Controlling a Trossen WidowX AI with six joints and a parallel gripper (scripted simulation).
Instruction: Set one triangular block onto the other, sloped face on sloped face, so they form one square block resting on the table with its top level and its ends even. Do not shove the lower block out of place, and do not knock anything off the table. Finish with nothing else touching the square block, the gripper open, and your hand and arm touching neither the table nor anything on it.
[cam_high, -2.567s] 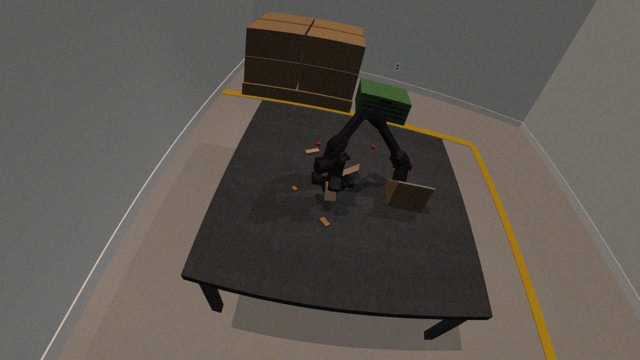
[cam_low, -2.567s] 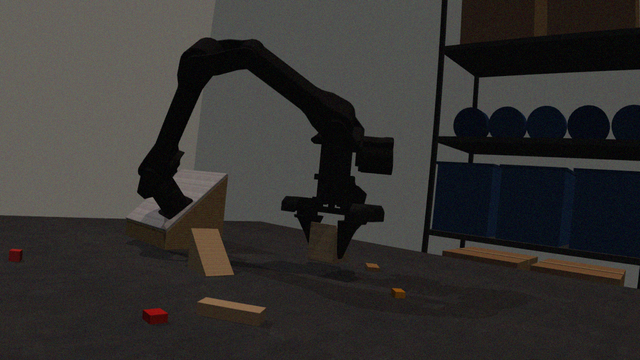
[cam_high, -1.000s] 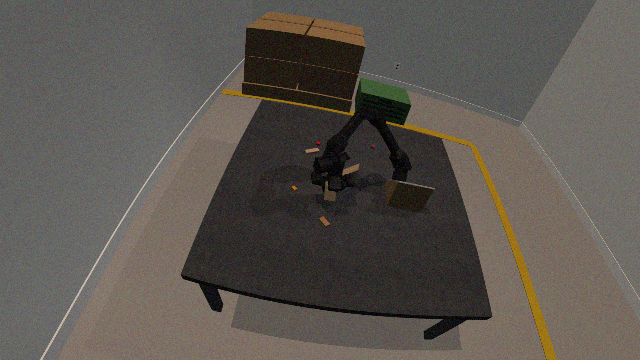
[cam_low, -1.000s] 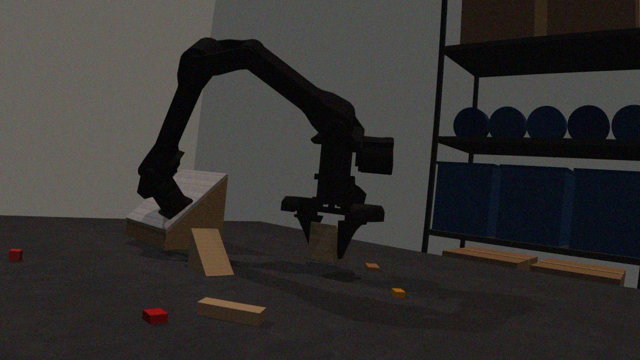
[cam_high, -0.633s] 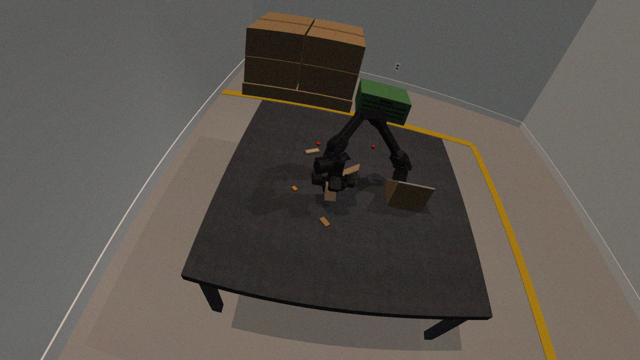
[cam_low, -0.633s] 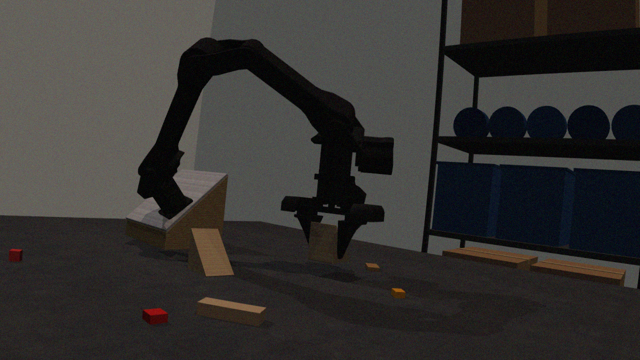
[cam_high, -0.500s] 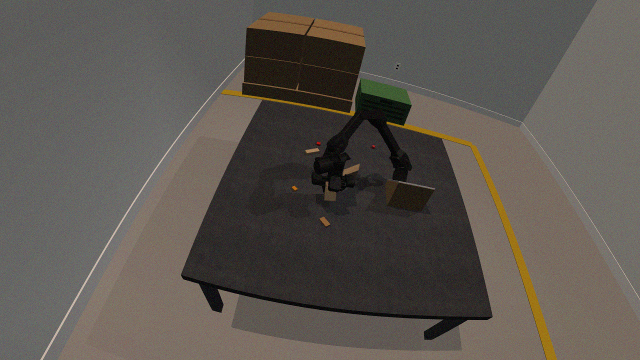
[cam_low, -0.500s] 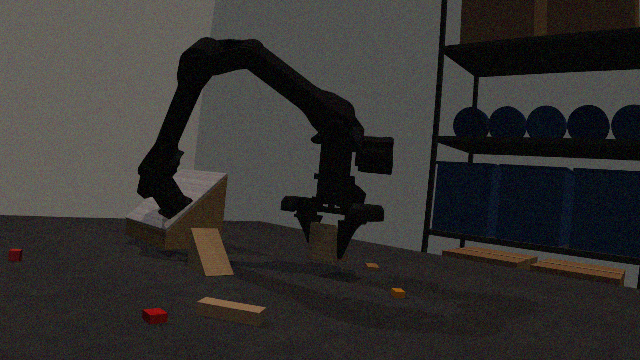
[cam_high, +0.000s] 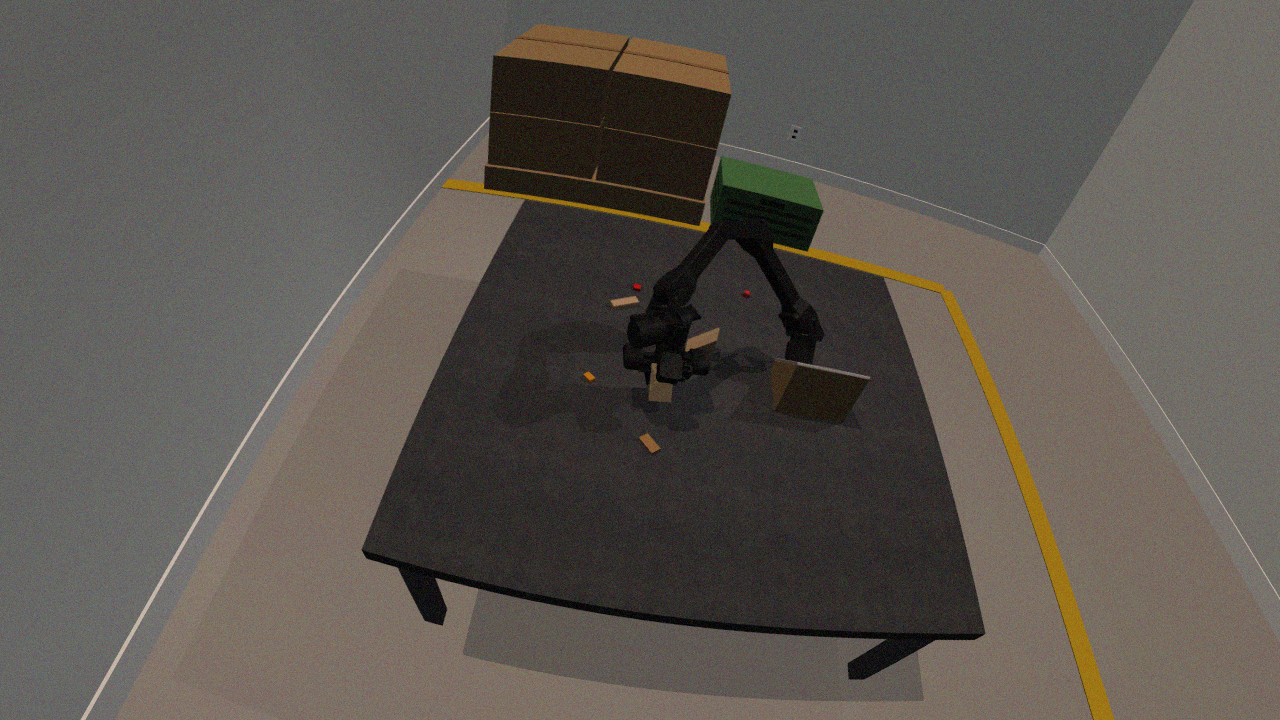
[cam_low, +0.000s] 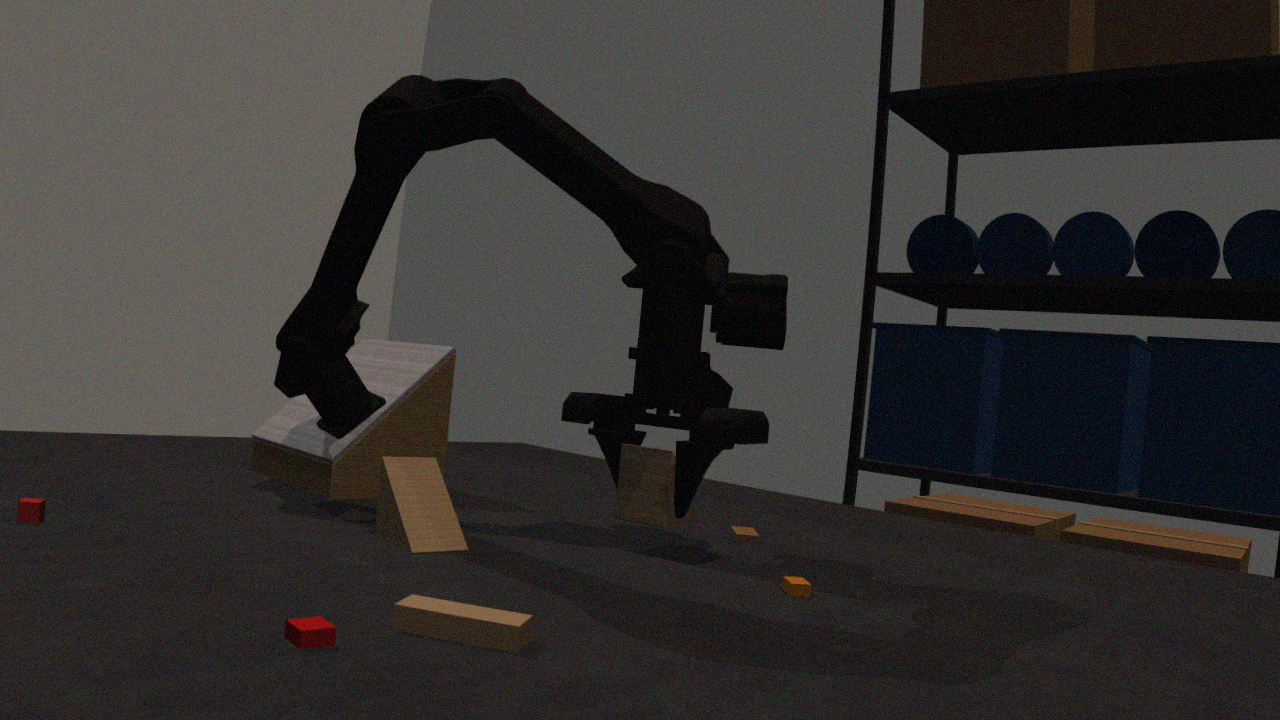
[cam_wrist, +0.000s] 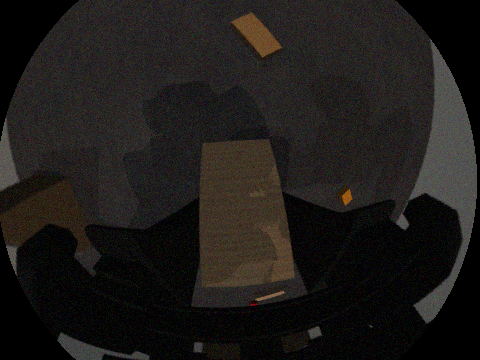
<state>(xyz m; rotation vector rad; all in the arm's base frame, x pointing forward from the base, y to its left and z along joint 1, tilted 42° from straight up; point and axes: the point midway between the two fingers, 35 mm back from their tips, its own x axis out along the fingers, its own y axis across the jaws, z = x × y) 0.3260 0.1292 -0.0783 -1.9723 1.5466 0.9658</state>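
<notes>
The jaws of the black parallel-jaw gripper (cam_high: 666, 368) pinch a tan wooden triangular block (cam_high: 660, 387) near the middle of the dark table (cam_high: 626, 537). From the top, four tan wooden pieces, two red cubes and one orange cube show.

The exterior view shows the gripper (cam_low: 653, 479) gripping that block (cam_low: 646, 486), its bottom near the table; the second triangular block (cam_low: 418, 504) stands just beside a large wooden ramp (cam_low: 393, 420).

At the wrist, the held block (cam_wrist: 243, 216) fills the centre, with one tan flat piece (cam_wrist: 256, 35) and one orange cube (cam_wrist: 347, 196) beyond.
</notes>
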